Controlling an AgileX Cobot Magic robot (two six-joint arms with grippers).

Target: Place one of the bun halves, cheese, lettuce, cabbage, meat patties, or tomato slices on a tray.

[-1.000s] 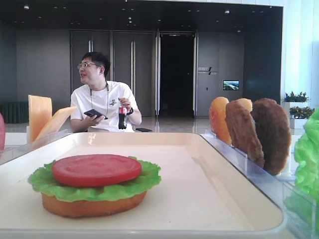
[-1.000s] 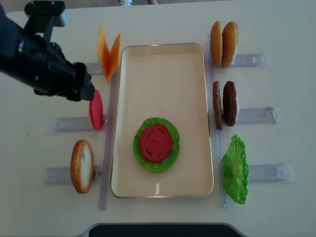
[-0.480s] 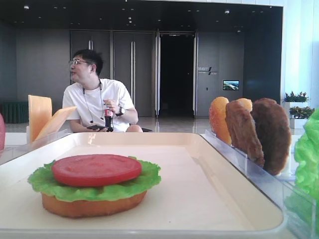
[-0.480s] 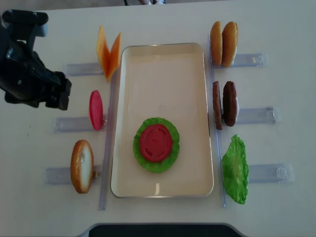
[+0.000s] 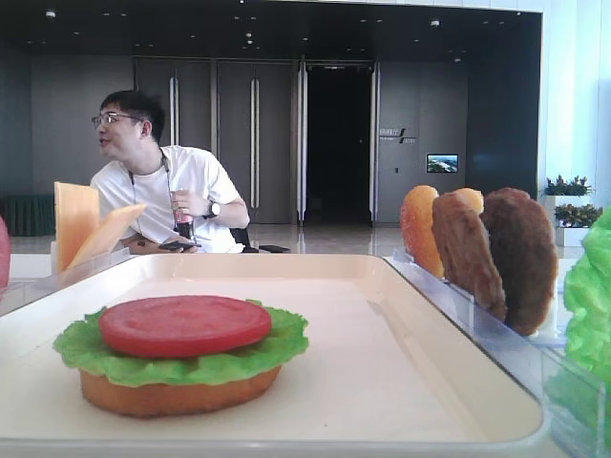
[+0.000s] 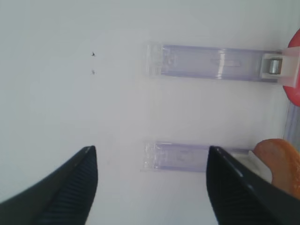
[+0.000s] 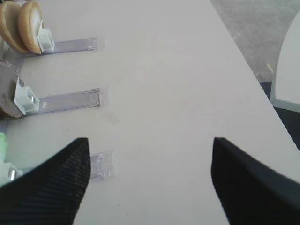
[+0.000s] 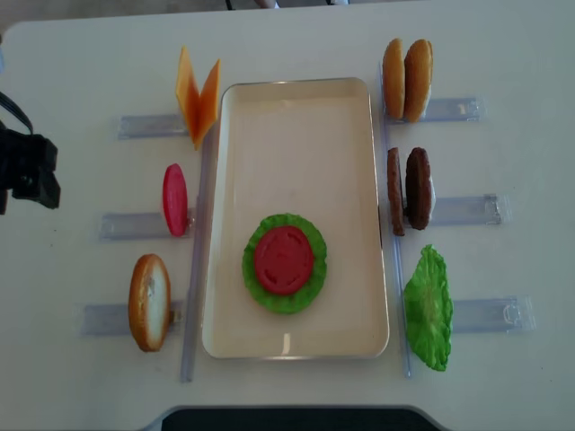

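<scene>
Stacking so far: a bun half (image 5: pixel 179 391), a lettuce leaf (image 8: pixel 285 263) and a tomato slice (image 8: pixel 284 259) sit piled on the tray (image 8: pixel 301 117), toward its near end.
Left to place, judged: cheese (image 8: pixel 197 99) stands at the tray's far-left corner; a second tomato slice (image 8: pixel 174 199) and another bun half (image 8: pixel 149 302) stand in racks along the tray's left side; two bun halves (image 8: pixel 406 79), meat patties (image 8: pixel 409 189) and a second lettuce leaf (image 8: pixel 429 308) stand along its right side.
Left gripper (image 6: pixel 151 187): jaws wide apart, nothing between them, over bare table well left of the tray.
Right gripper (image 7: pixel 150 180): jaws spread, empty, over the table right of the tray; probably parked, though only its wrist view shows it.
Change: the left arm (image 8: pixel 25 171) has pulled away from the tray's left side to the view's edge; the stack has not moved.
</scene>
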